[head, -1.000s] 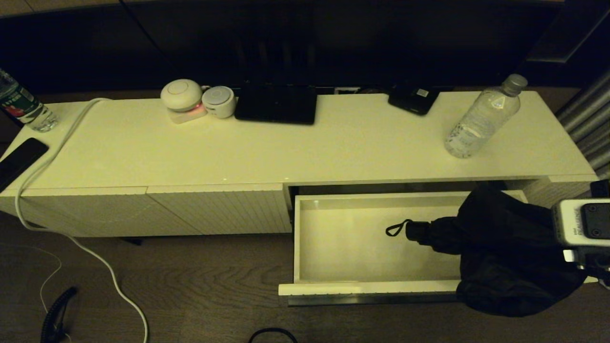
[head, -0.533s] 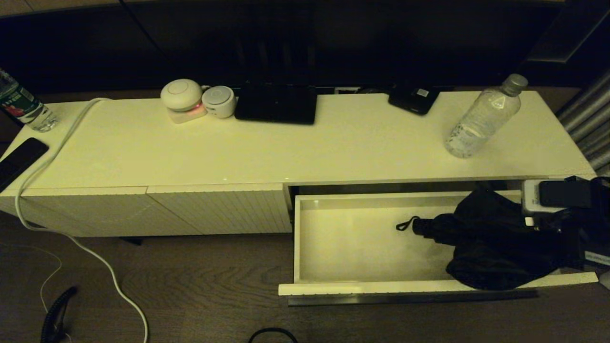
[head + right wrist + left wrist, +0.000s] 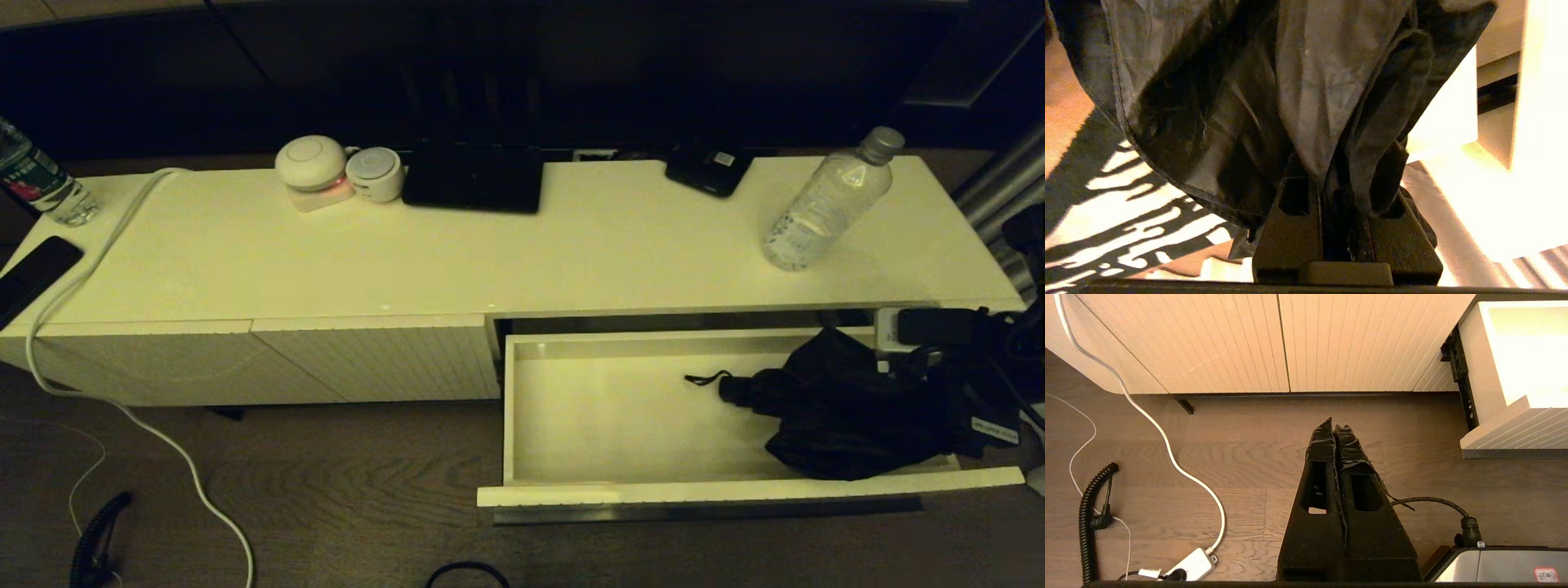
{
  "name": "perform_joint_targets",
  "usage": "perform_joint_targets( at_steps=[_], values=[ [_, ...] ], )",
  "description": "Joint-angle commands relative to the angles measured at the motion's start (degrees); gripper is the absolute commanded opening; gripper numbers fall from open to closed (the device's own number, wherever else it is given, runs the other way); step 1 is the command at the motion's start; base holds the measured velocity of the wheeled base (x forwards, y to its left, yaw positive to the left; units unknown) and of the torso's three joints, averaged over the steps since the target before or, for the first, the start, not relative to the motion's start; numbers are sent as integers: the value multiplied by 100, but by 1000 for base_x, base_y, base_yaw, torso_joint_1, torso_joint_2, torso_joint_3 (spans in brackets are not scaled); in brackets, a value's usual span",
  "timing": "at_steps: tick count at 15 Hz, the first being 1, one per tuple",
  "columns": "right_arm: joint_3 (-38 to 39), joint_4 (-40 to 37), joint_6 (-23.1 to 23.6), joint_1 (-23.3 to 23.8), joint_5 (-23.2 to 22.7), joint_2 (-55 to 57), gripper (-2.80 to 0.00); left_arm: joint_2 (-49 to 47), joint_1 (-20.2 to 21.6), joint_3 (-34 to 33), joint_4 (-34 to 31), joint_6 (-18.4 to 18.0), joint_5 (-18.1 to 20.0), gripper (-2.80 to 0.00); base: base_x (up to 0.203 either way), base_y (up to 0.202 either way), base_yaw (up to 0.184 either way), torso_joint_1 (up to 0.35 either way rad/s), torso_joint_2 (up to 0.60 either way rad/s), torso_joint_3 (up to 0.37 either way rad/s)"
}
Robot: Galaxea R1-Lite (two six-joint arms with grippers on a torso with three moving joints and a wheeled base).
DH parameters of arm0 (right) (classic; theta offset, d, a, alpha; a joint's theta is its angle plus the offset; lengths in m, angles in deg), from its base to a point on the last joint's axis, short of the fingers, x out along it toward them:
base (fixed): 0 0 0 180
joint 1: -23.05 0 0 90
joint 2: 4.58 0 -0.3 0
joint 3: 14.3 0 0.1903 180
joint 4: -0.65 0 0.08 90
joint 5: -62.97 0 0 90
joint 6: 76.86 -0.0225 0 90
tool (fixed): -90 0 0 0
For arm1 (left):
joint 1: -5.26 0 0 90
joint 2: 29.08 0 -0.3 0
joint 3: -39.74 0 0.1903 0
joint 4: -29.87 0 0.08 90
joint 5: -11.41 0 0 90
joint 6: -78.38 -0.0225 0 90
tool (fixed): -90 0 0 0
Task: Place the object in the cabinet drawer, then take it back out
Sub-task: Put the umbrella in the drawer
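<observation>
The cabinet drawer (image 3: 653, 492) stands pulled out at the right of the low cream cabinet, its smooth floor (image 3: 604, 416) lit. A black folded umbrella (image 3: 841, 416) with a wrist strap (image 3: 704, 378) lies in the drawer's right half. My right gripper (image 3: 1336, 179) is shut on the umbrella's loose fabric (image 3: 1306, 81) at the drawer's right end; the fabric hides its fingertips. My left gripper (image 3: 1334, 426) hangs shut and empty over the wood floor, left of the drawer front (image 3: 1515, 428).
On the cabinet top stand a clear water bottle (image 3: 824, 204), two white round devices (image 3: 314, 163), a black box (image 3: 473, 180) and a small black device (image 3: 706, 171). A second bottle (image 3: 41, 184) and phone (image 3: 33, 273) sit far left. A white cable (image 3: 122, 408) trails to the floor.
My right arm has sunk and moved to the left. The umbrella, which hung over the drawer's front edge, now lies inside the drawer.
</observation>
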Motion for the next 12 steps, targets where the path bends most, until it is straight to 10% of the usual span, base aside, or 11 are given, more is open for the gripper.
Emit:
perform_joint_targets(
  at_steps=[1, 7, 8, 12],
  values=[
    [-6, -17, 32, 26, -34, 97, -280, 9, 0, 0, 4, 2, -1, -280, 0, 0, 0, 0, 0, 0],
    [-40, 292, -88, -34, -180, 194, -280, 9, 0, -7, 7, 2, -1, -280, 0, 0, 0, 0, 0, 0],
    [-45, 374, -123, -44, -204, 224, 0, 9, 0, -9, 4, 2, -1, -280, 0, 0, 0, 0, 0, 0],
    [26, 612, -118, -42, -210, 367, 0, 9, 0, -1, 4, 2, -1, -280, 0, 0, 0, 0, 0, 0]
  ],
)
